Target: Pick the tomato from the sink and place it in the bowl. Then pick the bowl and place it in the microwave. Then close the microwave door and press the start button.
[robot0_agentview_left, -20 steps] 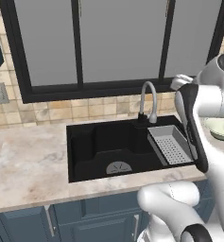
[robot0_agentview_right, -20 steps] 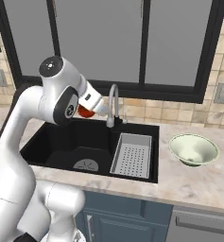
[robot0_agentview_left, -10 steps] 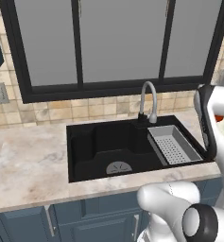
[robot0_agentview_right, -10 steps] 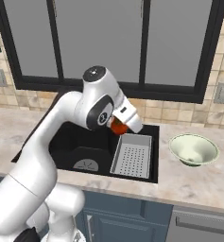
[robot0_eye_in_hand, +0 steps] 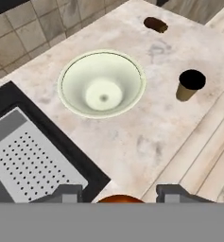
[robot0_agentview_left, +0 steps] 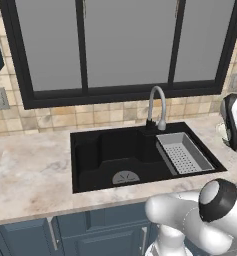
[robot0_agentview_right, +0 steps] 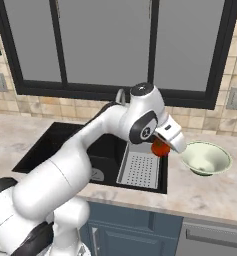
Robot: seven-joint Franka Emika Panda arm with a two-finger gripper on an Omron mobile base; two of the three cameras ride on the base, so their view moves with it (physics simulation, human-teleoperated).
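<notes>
The small red-orange tomato (robot0_agentview_right: 160, 148) sits between the fingers of my gripper (robot0_agentview_right: 163, 149), which is shut on it. I hold it above the right edge of the black sink (robot0_agentview_right: 42, 145), just left of the pale greenish-white bowl (robot0_agentview_right: 206, 159) on the counter. In the hand view the bowl (robot0_eye_in_hand: 103, 84) lies ahead and is empty, and the top of the tomato (robot0_eye_in_hand: 120, 199) shows between the fingertips of my gripper (robot0_eye_in_hand: 120, 196). The sink (robot0_agentview_left: 105, 155) has a round grey drain and holds nothing else but a grey perforated drain rack. The microwave is out of view.
A grey perforated drain rack (robot0_agentview_right: 140, 169) fills the sink's right part, with the curved silver faucet (robot0_agentview_left: 157, 107) behind it. Beyond the bowl on the marble counter (robot0_eye_in_hand: 146, 142) stand a small tan cup (robot0_eye_in_hand: 190, 85) and a brown object (robot0_eye_in_hand: 155, 23).
My arm has swung to the right with the tomato, from beside the faucet over the basin to the sink's right edge next to the bowl.
</notes>
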